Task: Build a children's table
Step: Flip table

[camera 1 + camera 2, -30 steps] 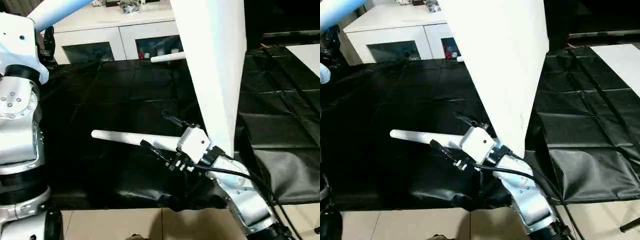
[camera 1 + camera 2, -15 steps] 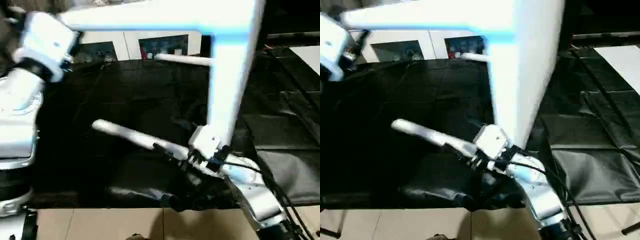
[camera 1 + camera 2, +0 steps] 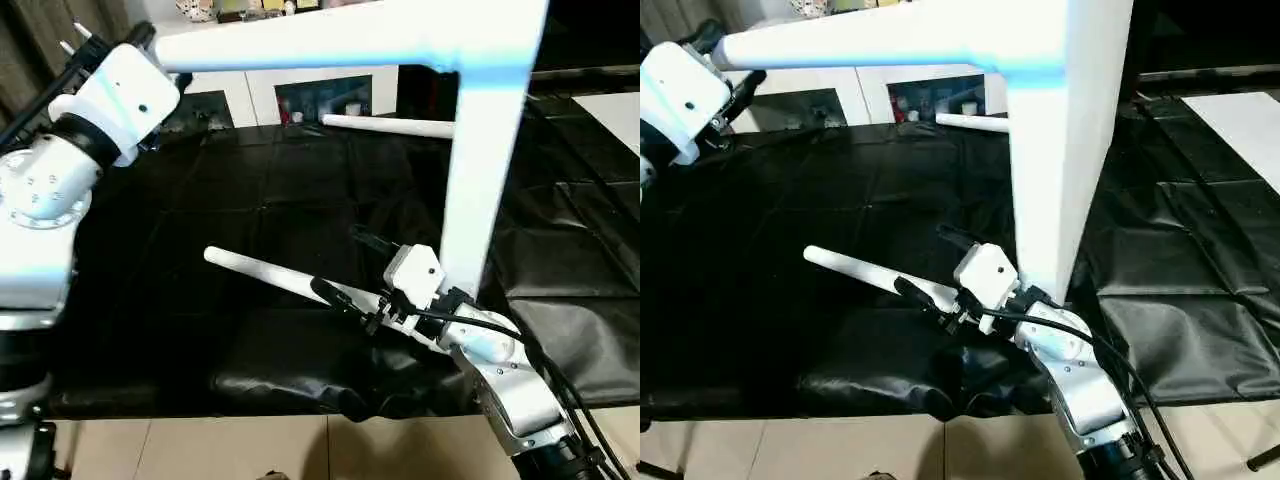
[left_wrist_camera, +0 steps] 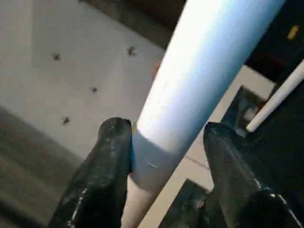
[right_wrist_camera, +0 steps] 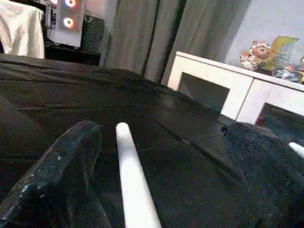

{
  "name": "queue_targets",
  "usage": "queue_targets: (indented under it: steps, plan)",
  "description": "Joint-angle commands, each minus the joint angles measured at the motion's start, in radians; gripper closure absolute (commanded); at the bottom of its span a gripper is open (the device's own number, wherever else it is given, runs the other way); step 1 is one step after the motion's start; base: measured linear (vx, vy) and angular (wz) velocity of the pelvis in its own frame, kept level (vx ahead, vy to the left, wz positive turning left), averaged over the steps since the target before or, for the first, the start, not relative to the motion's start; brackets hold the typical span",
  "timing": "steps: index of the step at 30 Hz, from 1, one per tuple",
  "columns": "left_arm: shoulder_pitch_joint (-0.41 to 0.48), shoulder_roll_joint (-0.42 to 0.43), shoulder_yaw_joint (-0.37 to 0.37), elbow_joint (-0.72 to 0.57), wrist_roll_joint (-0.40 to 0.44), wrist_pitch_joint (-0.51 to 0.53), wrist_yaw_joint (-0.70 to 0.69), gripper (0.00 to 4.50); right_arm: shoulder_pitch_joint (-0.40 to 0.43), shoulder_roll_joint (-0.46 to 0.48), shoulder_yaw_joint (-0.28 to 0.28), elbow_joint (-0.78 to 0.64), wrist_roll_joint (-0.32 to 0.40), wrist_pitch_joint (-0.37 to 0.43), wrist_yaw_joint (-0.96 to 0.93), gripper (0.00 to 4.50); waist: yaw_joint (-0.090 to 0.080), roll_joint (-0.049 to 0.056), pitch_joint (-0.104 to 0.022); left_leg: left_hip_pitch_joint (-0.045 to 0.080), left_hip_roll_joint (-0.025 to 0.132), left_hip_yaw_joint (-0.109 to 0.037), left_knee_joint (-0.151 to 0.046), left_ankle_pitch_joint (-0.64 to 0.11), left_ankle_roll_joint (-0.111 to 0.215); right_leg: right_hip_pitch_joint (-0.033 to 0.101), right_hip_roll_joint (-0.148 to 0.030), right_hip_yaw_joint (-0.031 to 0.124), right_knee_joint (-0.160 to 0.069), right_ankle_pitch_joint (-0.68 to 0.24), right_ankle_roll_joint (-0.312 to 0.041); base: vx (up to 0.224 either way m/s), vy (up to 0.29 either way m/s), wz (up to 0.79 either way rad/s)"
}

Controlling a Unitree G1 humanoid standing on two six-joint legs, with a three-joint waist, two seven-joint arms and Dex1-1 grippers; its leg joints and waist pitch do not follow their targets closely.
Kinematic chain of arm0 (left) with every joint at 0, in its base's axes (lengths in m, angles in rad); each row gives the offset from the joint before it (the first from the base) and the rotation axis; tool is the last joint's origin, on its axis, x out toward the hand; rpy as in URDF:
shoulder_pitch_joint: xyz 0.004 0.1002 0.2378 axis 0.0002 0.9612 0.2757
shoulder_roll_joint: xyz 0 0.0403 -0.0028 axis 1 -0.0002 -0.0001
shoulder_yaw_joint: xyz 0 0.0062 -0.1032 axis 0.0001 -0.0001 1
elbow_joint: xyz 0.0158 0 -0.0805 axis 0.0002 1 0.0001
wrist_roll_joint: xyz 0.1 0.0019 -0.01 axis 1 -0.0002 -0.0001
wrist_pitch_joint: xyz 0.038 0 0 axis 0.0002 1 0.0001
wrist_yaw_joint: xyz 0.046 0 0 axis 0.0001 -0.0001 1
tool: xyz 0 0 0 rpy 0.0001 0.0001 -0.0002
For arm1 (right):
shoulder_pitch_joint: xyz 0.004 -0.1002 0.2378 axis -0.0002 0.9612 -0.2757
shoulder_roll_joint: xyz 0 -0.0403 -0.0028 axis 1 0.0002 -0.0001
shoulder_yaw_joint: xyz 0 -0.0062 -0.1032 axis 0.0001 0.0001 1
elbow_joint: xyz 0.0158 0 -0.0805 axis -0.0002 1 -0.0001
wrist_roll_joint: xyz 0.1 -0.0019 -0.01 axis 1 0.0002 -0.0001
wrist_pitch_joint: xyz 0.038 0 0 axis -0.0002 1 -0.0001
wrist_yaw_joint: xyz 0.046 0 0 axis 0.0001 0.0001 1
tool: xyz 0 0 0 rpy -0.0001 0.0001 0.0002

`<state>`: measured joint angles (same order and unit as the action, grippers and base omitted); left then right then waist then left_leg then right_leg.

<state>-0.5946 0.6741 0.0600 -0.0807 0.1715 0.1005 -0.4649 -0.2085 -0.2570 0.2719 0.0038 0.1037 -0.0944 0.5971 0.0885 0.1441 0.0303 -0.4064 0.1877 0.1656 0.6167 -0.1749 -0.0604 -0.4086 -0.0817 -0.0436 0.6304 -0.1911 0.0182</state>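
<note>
Left gripper point(image 4: 161, 156) stands open around our raised leg point(image 3: 300, 40); right gripper point(image 3: 940, 300) sits spread around the lower near leg above the mat point(image 3: 865, 270).
Since a second ago we swung the raised leg level, tabletop point(image 3: 490, 180) now hanging upright beside the right arm; third leg point(image 3: 385, 125) lies behind; we read no writing.

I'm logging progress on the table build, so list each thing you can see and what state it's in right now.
Tabletop: stood on edge, at least three legs fitted.
Raised leg: fitted, sticking out sideways.
Left gripper: open around the raised leg.
Right gripper: open around the lower near leg.
Lower near leg: fitted, sticking out above the black sheet.
Far leg: fitted, sticking out sideways.
</note>
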Motion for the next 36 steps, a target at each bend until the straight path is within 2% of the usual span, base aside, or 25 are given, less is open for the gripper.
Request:
queue_targets:
  steps: [1, 4, 5, 7, 8, 11, 12, 14, 15, 17, 18, 22, 24, 31, 36]
  plan:
    - [-0.003, 0.015, -0.046, 0.036, 0.000, -0.046, -0.035, 1.74, -0.001, 0.006, 0.002, -0.022, -0.002, -0.001, 0.001, 0.00, -0.011, 0.005, -0.051, 0.024, 0.022, -0.024, -0.091, -0.441, -0.025, 0.025, -0.042, 0.026, -0.086, -0.299, -0.147, 0.000, 0.000, 0.00]
    - [-0.032, 0.048, -0.073, 0.104, 0.075, -0.156, 0.002, 1.47, -0.010, 0.015, 0.002, -0.019, -0.001, 0.001, 0.002, 0.00, -0.012, 0.000, -0.049, 0.025, 0.022, -0.025, -0.092, -0.455, -0.026, 0.025, -0.043, 0.028, -0.089, -0.332, -0.134, 0.000, 0.000, 0.00]
    - [-0.034, 0.049, -0.074, 0.107, 0.076, -0.160, 0.003, 1.47, -0.010, 0.015, 0.003, -0.019, 0.000, 0.001, 0.002, 0.00, -0.011, 0.002, -0.049, 0.028, 0.022, -0.024, -0.091, -0.465, -0.028, 0.021, -0.043, 0.029, -0.091, -0.352, -0.128, 0.000, 0.000, 0.00]
    - [-0.072, 0.062, -0.084, 0.171, 0.100, -0.226, 0.014, 1.47, -0.018, 0.017, 0.007, -0.015, 0.006, -0.002, 0.014, 0.00, -0.011, 0.001, -0.048, 0.027, 0.022, -0.026, -0.093, -0.465, -0.031, 0.022, -0.045, 0.030, -0.092, -0.369, -0.123, 0.000, 0.000, 0.00]
    - [-0.077, 0.064, -0.085, 0.183, 0.103, -0.235, 0.015, 1.47, -0.020, 0.018, 0.008, -0.013, 0.007, -0.003, 0.016, 0.00, -0.010, 0.005, -0.049, 0.028, 0.022, -0.027, -0.093, -0.466, -0.035, 0.021, -0.045, 0.030, -0.091, -0.364, -0.122, 0.000, 0.000, 0.00]
    - [-0.093, 0.065, -0.087, 0.210, 0.102, -0.270, 0.015, 1.47, -0.021, 0.022, 0.011, -0.014, 0.012, -0.001, 0.020, 0.00, -0.013, 0.004, -0.052, 0.025, 0.023, -0.028, -0.094, -0.455, -0.038, 0.025, -0.046, 0.031, -0.086, -0.317, -0.134, 0.000, 0.000, 0.00]
    - [-0.111, 0.067, -0.096, 0.228, 0.108, -0.298, 0.014, 1.47, -0.021, 0.024, 0.011, -0.016, 0.015, 0.000, 0.021, 0.00, -0.014, 0.005, -0.051, 0.022, 0.024, -0.028, -0.095, -0.451, -0.037, 0.026, -0.046, 0.030, -0.084, -0.306, -0.138, 0.000, 0.000, 0.00]
    - [-0.146, 0.073, -0.112, 0.271, 0.117, -0.354, 0.013, 1.47, -0.018, 0.027, 0.014, -0.020, 0.014, -0.001, 0.022, 0.00, -0.012, 0.007, -0.053, 0.026, 0.022, -0.026, -0.091, -0.446, -0.035, 0.024, -0.044, 0.030, -0.085, -0.283, -0.145, 0.000, 0.000, 0.00]
    - [-0.173, 0.078, -0.124, 0.309, 0.126, -0.386, 0.011, 1.47, -0.015, 0.027, 0.016, -0.021, 0.010, -0.004, 0.024, 0.00, -0.012, 0.013, -0.054, 0.024, 0.022, -0.027, -0.092, -0.445, -0.039, 0.027, -0.045, 0.030, -0.081, -0.269, -0.147, 0.000, 0.000, 0.00]
    - [-0.184, 0.080, -0.128, 0.327, 0.131, -0.402, 0.012, 1.47, -0.015, 0.027, 0.018, -0.020, 0.007, -0.006, 0.025, 0.00, -0.013, 0.007, -0.055, 0.021, 0.023, -0.026, -0.091, -0.425, -0.036, 0.032, -0.046, 0.030, -0.078, -0.234, -0.155, 0.000, 0.000, 0.00]
    - [-0.191, 0.081, -0.128, 0.341, 0.132, -0.414, 0.014, 1.47, -0.015, 0.028, 0.017, -0.019, 0.006, -0.007, 0.025, 0.00, -0.013, 0.012, -0.054, 0.020, 0.022, -0.026, -0.091, -0.420, -0.035, 0.032, -0.047, 0.029, -0.077, -0.233, -0.157, 0.000, 0.000, 0.00]
    - [-0.204, 0.083, -0.121, 0.369, 0.130, -0.436, 0.016, 1.47, -0.014, 0.031, 0.013, -0.020, 0.006, -0.007, 0.024, 0.00, -0.018, 0.014, -0.055, 0.017, 0.021, -0.024, -0.089, -0.382, -0.025, 0.035, -0.047, 0.029, -0.075, -0.205, -0.168, 0.000, 0.000, 0.00]
    - [-0.217, 0.087, -0.125, 0.400, 0.128, -0.459, 0.016, 1.76, -0.015, 0.035, 0.014, -0.019, 0.004, -0.007, 0.021, 0.00, -0.024, 0.019, -0.054, 0.017, 0.020, -0.024, -0.088, -0.385, -0.021, 0.035, -0.047, 0.027, -0.075, -0.209, -0.172, 0.000, 0.000, 0.00]
    - [-0.208, 0.109, -0.112, 0.399, 0.121, -0.484, 0.005, 2.31, -0.015, 0.038, 0.018, -0.011, -0.003, -0.017, 0.020, 0.00, -0.029, 0.017, -0.050, 0.021, 0.024, -0.025, -0.092, -0.423, -0.024, 0.032, -0.049, 0.029, -0.079, -0.274, -0.168, 0.000, 0.000, 0.00]
    - [-0.199, 0.130, -0.096, 0.389, 0.092, -0.487, -0.025, 2.69, -0.020, 0.044, 0.022, -0.004, -0.008, -0.022, 0.021, 0.00, -0.029, 0.021, -0.051, 0.021, 0.024, -0.025, -0.092, -0.420, -0.025, 0.031, -0.049, 0.030, -0.078, -0.261, -0.170, 0.000, 0.000, 0.00]
